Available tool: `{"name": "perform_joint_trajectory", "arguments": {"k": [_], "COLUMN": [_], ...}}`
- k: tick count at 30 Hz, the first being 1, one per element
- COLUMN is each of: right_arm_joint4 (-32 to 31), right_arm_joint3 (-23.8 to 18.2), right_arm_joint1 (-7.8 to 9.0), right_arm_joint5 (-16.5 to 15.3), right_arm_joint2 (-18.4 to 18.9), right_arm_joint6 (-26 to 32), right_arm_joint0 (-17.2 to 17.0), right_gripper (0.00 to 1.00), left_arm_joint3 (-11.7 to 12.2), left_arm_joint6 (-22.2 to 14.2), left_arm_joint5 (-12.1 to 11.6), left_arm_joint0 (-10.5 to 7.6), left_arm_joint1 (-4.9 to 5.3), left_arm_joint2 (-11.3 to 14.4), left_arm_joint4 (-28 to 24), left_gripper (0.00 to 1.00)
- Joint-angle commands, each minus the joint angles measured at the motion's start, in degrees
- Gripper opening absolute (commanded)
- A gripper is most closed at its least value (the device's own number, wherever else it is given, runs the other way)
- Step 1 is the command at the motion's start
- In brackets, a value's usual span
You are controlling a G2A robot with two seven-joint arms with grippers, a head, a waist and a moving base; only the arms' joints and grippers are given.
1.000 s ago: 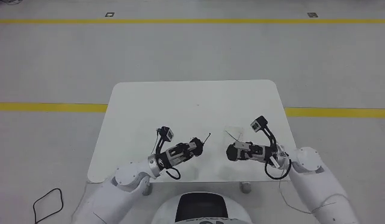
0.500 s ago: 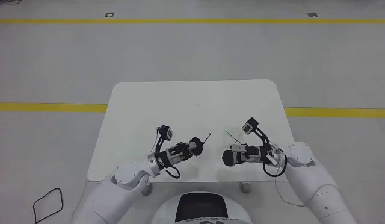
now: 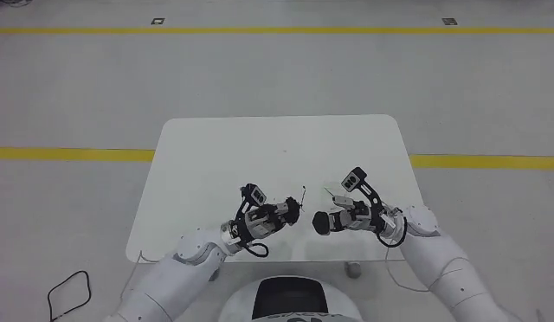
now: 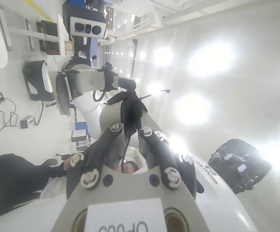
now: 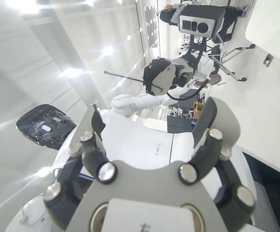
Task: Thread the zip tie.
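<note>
"Starting with the left end effector (image 4: 131, 102), what did it have?"

"It was clenched on the tie (image 4: 154, 94), held up over the near part of the worktop (image 3: 260, 149), between the two arms. The fingers pinched the strap partway along, and one length stuck out in front."

"How would it handle?"

"Light as nothing, I'd judge. It looked like thin, springy plastic, slick on the flats, so the free length would likely wobble and bow under any push. Taking hold close to the end being fed looked the sound choice, since a short stub would stay stiff enough to aim."

"Which way did it point?"

"From above, the free length slanted away from the robot and a little toward the other arm. Its long axis ran across the pinch. The end carried a small thickening, perhaps the head, but it was too small to be sure."

"And the right end effector (image 5: 152, 112)?"

"Released, fingers spread wide, nothing between them. It sat just beside the left one, facing it, near the tie but apart from it. From its wrist the tie showed as a dark line crossing the left fingers, with a long end on one side and a short one on the other."
</note>
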Motion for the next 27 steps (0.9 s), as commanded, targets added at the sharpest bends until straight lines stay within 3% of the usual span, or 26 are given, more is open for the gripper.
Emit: {"name": "perform_joint_trajectory", "arguments": {"k": [1,5,8,12,19,27], "right_arm_joint4": [0.0,0.7,3.6,6.1,6.3,10.6], "right_arm_joint3": [0.0,-1.0,-1.3,-1.2,-1.5,-3.0], "right_arm_joint1": [0.00,-0.11,-0.29,-0.48,-0.54,-1.34], "right_arm_joint5": [0.0,0.9,1.8,1.8,1.8,1.6], "right_arm_joint2": [0.0,-0.3,-0.5,-1.2,-1.3,-2.8], "right_arm_joint6": [0.0,-0.8,0.0,0.0,-0.8,0.0], "right_arm_joint0": [0.0,-0.4,-0.8,-0.8,-0.9,-2.0], "right_gripper": [1.00,1.00,1.00,1.00,1.00,1.00], "left_arm_joint3": [-0.1,-0.7,-0.7,1.3,0.9,1.1], "left_arm_joint6": [0.0,0.3,-2.6,-6.2,-5.5,-5.9], "left_arm_joint5": [0.0,0.9,1.8,2.2,2.6,3.3], "left_arm_joint0": [0.05,0.04,0.16,-0.51,-0.47,-0.70], "left_arm_joint1": [0.02,-0.12,-0.46,-1.08,-1.16,-1.83], "left_arm_joint2": [0.0,0.5,1.2,1.8,2.0,3.0], "left_arm_joint4": [0.2,-0.7,-5.7,-12.1,-12.4,-15.4], "left_gripper": [0.00,0.00,0.00,0.00,0.00,0.00]}}
